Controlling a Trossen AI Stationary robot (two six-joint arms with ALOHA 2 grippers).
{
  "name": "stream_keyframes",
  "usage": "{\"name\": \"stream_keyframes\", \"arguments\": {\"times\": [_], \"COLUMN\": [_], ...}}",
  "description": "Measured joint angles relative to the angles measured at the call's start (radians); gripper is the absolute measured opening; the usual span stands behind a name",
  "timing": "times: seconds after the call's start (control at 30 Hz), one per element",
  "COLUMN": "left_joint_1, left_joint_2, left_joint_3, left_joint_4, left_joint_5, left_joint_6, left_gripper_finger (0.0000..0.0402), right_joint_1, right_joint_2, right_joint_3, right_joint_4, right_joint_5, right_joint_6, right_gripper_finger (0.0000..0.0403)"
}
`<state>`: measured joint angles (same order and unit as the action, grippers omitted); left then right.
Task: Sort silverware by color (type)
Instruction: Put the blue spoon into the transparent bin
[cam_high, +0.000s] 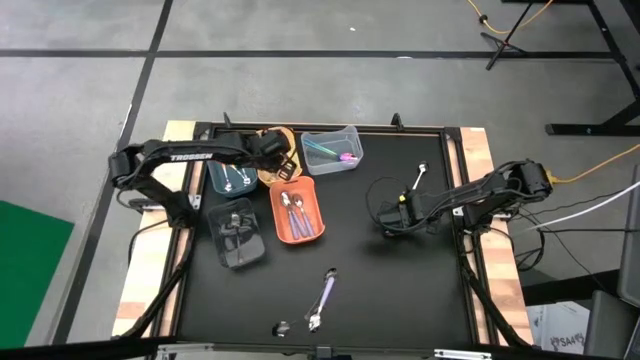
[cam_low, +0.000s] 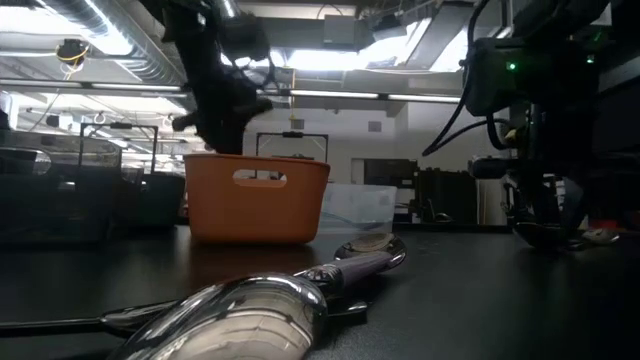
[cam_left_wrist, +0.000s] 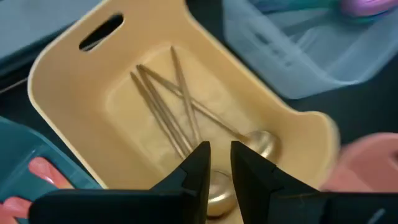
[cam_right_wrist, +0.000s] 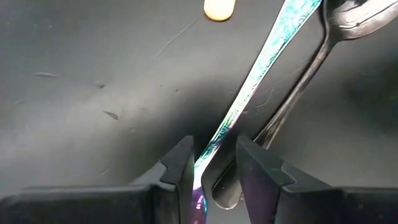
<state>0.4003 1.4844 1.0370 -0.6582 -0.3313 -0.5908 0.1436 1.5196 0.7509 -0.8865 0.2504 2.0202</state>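
My left gripper (cam_left_wrist: 221, 163) hovers over the tan bin (cam_left_wrist: 74, 99), its fingers a narrow gap apart with nothing between them. Several gold utensils (cam_left_wrist: 168, 106) lie on the bin's floor. In the high view this gripper (cam_high: 280, 160) is slightly left of centre. My right gripper (cam_high: 393, 214) points down at the mat right of centre, open. Its fingers stand on either side of an iridescent teal-purple handle (cam_right_wrist: 249, 81) and the end of a dark spoon (cam_right_wrist: 292, 87) lying beside it. Whether they touch either, I cannot tell. A purple utensil (cam_high: 325, 292) and a silver one (cam_high: 283, 327) lie near the front edge.
Around the tan bin stand a teal bin (cam_high: 232, 178), a clear bin (cam_high: 330, 150) holding teal and purple pieces, an orange bin (cam_high: 297, 212) and a grey bin (cam_high: 238, 232). A light utensil (cam_high: 420, 178) lies far right. The mat's middle and right front are bare.
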Motion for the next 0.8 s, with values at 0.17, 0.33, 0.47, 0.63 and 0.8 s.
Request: {"name": "stream_keyframes", "arguments": {"times": [0.17,0.33,0.47,0.63,0.8], "left_joint_1": [-0.042,-0.105,-0.163,-0.240,-0.310], "left_joint_2": [-0.091,-0.188,-0.260,-0.331,-0.373], "left_joint_3": [0.000,0.000,0.000,0.000,0.000], "left_joint_4": [0.000,0.001,0.001,-0.002,-0.008], "left_joint_5": [-0.008,-0.063,-0.116,-0.198,-0.283], "left_joint_6": [0.002,0.005,0.025,0.030,0.050], "left_gripper_finger": [0.0057,0.0057,0.0057,0.0057,0.0057], "right_joint_1": [0.000,0.000,0.000,0.000,0.000], "right_joint_2": [0.004,0.009,0.021,0.032,0.057], "right_joint_3": [0.000,0.000,0.000,0.000,0.002], "right_joint_4": [0.008,0.028,0.028,0.029,0.031], "right_joint_5": [0.000,0.000,0.000,-0.001,-0.012], "right_joint_6": [0.001,0.002,0.003,0.002,0.002], "right_gripper_finger": [0.0108,0.0108,0.0108,0.0108,0.0102]}}
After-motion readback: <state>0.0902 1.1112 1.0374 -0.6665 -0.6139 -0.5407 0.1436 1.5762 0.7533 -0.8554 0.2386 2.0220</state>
